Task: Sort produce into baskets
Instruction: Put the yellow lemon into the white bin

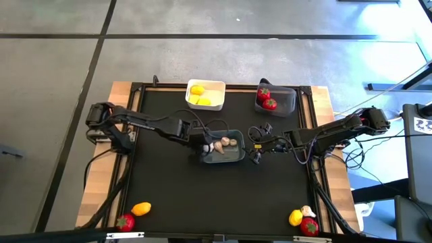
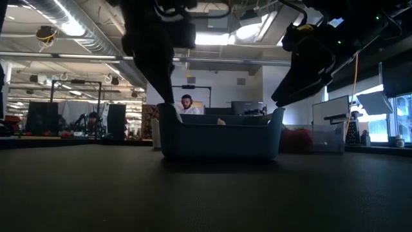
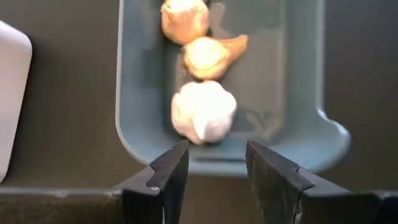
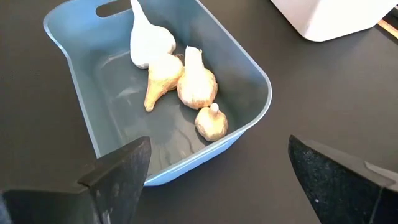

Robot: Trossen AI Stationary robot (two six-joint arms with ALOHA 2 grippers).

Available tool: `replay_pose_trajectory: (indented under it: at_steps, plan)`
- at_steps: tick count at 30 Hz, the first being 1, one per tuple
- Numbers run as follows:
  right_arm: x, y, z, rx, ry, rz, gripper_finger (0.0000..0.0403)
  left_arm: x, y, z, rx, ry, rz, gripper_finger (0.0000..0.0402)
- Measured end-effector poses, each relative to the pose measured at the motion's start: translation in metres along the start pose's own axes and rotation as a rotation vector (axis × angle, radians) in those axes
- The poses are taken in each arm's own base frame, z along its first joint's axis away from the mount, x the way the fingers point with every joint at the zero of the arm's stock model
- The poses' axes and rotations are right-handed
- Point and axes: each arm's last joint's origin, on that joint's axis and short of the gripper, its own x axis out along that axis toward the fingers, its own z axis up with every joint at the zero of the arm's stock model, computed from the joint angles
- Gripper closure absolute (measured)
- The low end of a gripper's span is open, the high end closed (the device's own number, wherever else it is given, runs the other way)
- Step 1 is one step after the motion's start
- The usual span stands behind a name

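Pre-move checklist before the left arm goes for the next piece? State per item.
1. Left gripper open and empty above the blue-grey basket: ok.
2. White garlic bulb lies inside that basket, clear of the fingers: ok.
3. All four garlic bulbs, including the small one, sit in the basket, one tip above the near rim: ok.
4. Right gripper open, empty, beside the basket and not over it: ok.
5. Next pieces in sight: red piece and orange piece at the left near corner: ok.
6. Dark grey basket has room beside its red pieces: ok.
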Motion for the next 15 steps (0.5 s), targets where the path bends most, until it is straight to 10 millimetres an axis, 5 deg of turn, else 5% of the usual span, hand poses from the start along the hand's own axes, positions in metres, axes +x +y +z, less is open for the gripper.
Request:
replay_pose_trajectory:
  at_steps: [15]
  plan:
    - [0.000,0.000,0.000,0.000,0.005,0.007,0.0026,-0.097,-0.043,-0.041,-0.120,-0.029,-0.109,0.0247]
